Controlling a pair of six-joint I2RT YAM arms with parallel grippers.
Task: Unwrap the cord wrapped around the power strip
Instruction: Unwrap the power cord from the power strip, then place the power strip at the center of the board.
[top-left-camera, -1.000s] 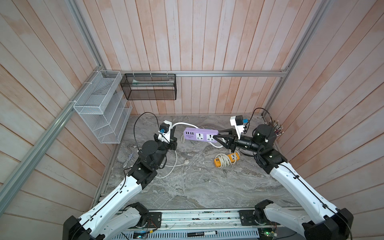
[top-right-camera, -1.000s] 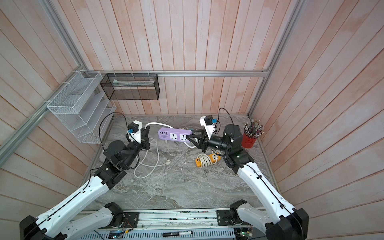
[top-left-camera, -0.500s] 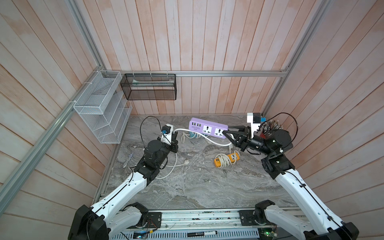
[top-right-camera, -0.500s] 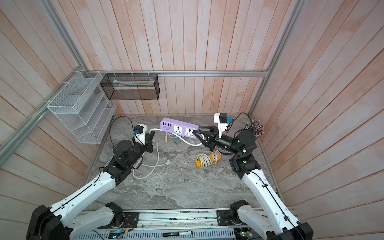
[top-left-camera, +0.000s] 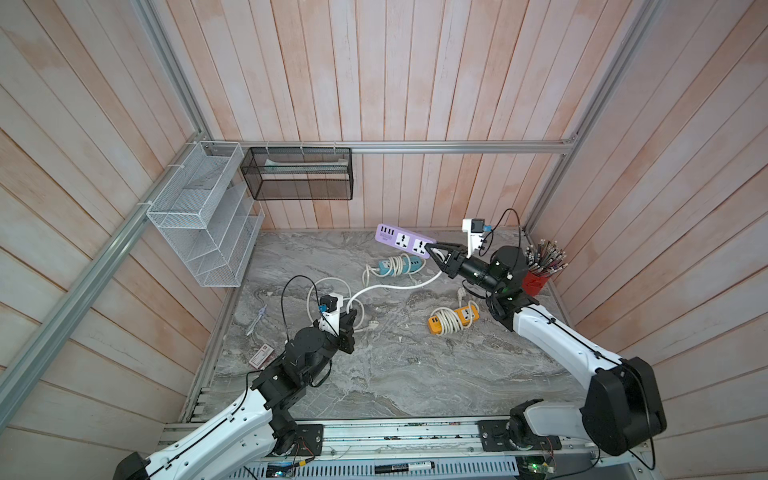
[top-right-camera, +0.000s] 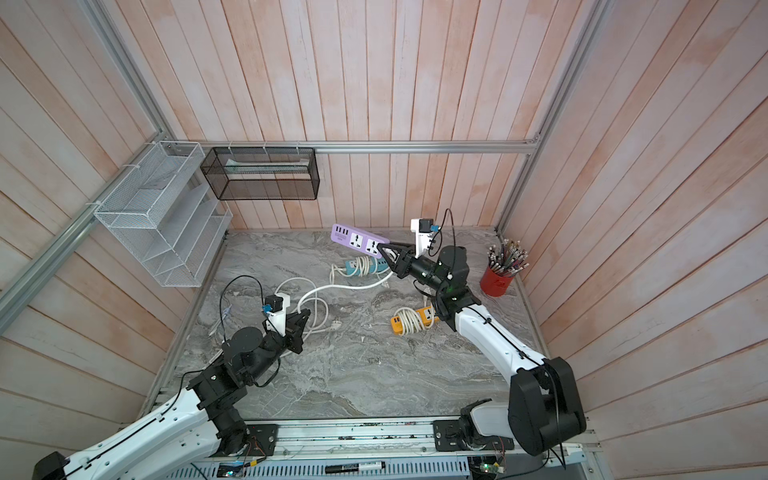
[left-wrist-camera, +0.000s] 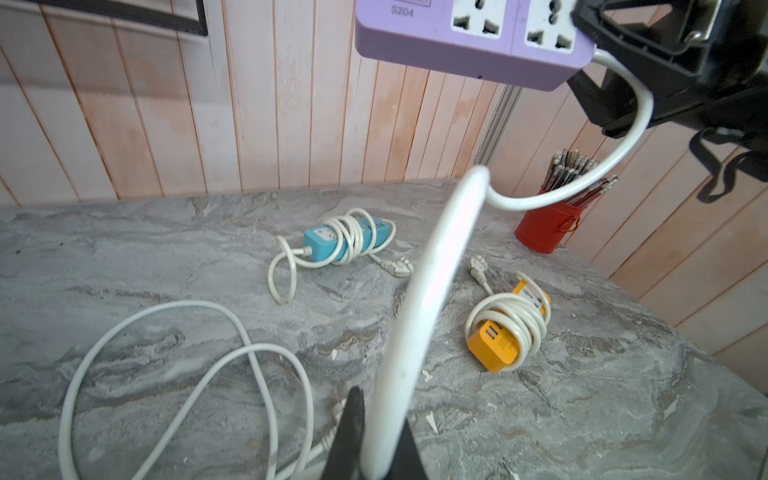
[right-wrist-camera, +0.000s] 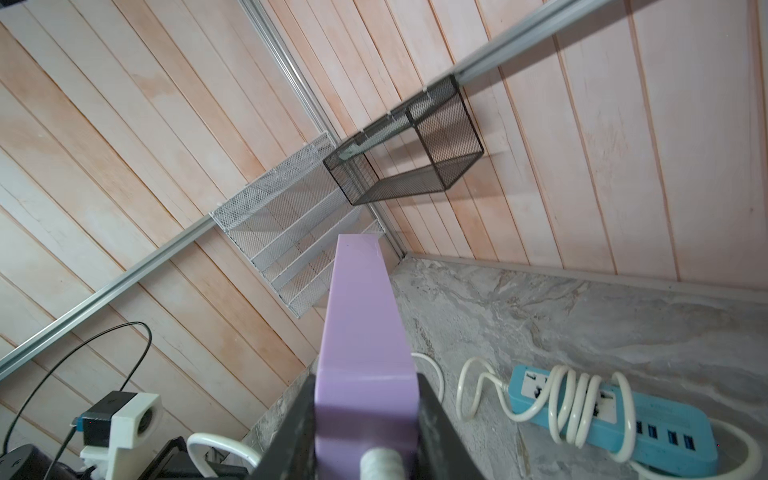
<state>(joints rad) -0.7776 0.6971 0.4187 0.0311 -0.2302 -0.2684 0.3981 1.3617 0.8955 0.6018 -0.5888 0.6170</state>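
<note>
The purple power strip (top-left-camera: 403, 241) (top-right-camera: 357, 240) hangs in the air near the back wall, with my right gripper (top-left-camera: 430, 249) (right-wrist-camera: 365, 399) shut on its cord end. No turns of cord show around its body (left-wrist-camera: 469, 41). Its white cord (top-left-camera: 390, 286) (left-wrist-camera: 436, 266) leaves that end, sags across the table and rises into my left gripper (top-left-camera: 351, 316) (left-wrist-camera: 380, 432), which is shut on it at the left middle of the table. Beyond the left gripper, loose loops of the cord (top-right-camera: 291, 291) lie on the table.
A blue power strip (top-left-camera: 399, 266) and an orange one (top-left-camera: 453, 320) lie on the table, each wrapped in its cord. A red pencil cup (top-left-camera: 536, 280) stands at the right edge. A white mesh rack (top-left-camera: 203, 216) and a black mesh basket (top-left-camera: 297, 174) hang on the walls.
My right gripper has carried the strip toward the back wall. My left gripper has pulled the cord toward the front, drawing it out between the two.
</note>
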